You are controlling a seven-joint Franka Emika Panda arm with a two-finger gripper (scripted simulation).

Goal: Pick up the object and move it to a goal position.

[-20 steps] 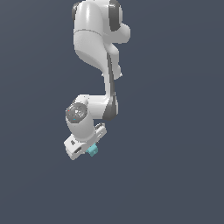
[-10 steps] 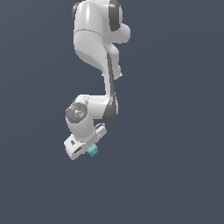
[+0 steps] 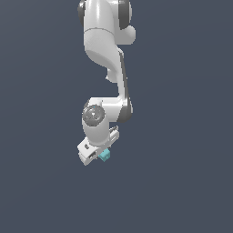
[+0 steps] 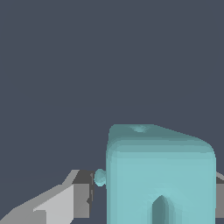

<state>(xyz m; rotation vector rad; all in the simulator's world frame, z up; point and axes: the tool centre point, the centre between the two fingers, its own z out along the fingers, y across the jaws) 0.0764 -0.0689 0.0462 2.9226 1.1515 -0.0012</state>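
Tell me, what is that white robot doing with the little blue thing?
The white robot arm is bent down, and a tiny turquoise block sits right at its gripper. In the wrist view the block fills the space between the two gray fingers, so it looks held. Its job is to carry the block to a goal spot, but no goal marker shows in these pictures, only a plain dark background.

flat, even simulator lighting, soft shading, no cast shadows, slightly blurry
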